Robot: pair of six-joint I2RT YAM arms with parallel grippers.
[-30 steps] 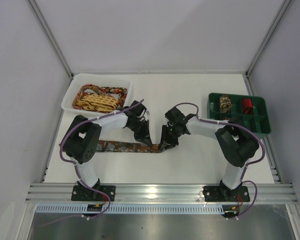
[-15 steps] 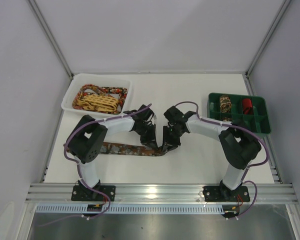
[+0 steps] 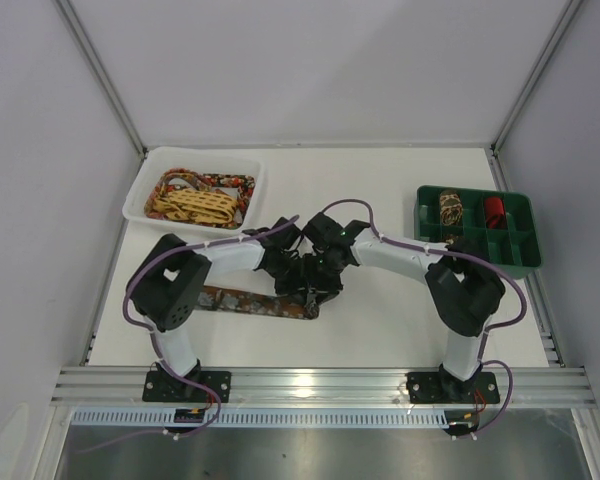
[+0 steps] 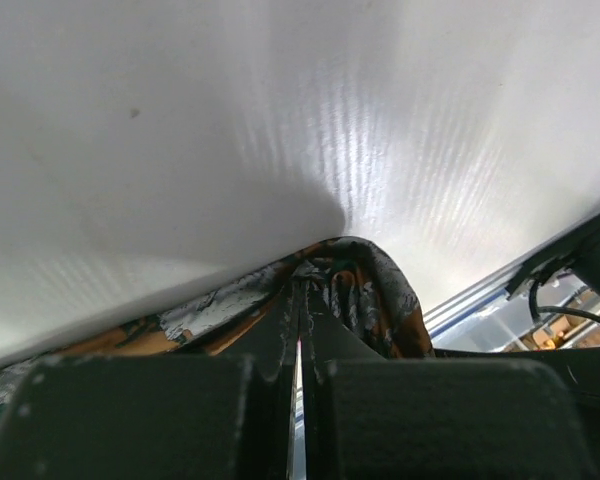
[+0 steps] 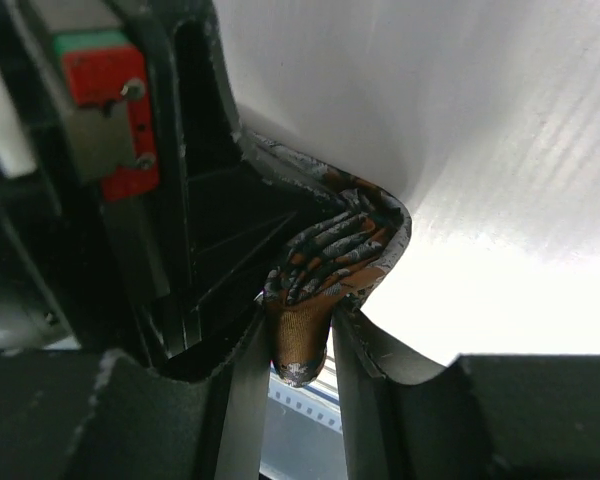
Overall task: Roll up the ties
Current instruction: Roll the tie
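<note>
A dark brown and orange mottled tie [image 3: 242, 301] lies flat on the white table, with its right end curled up between my two grippers. My left gripper [image 3: 292, 280] is shut, its tips pinching the fold of the tie [image 4: 380, 295], which loops over them. In its wrist view the left gripper [image 4: 302, 285] shows only a hairline gap. My right gripper [image 3: 318, 285] meets it from the right. In the right wrist view the bunched tie end [image 5: 330, 250] fills the gap of the right gripper [image 5: 300, 315], touching both fingers.
A white bin [image 3: 140, 200] at the back left holds a yellow lattice tie [image 3: 192, 205] and a red-floral tie [image 3: 230, 183]. A green divided tray [image 3: 525, 258] at the right holds a mottled coil [image 3: 451, 210] and a red coil [image 3: 493, 212].
Both grippers have shifted slightly toward the front. The tie's right end has curled up, so the flat strip is shorter. The right jaws have widened a little.
</note>
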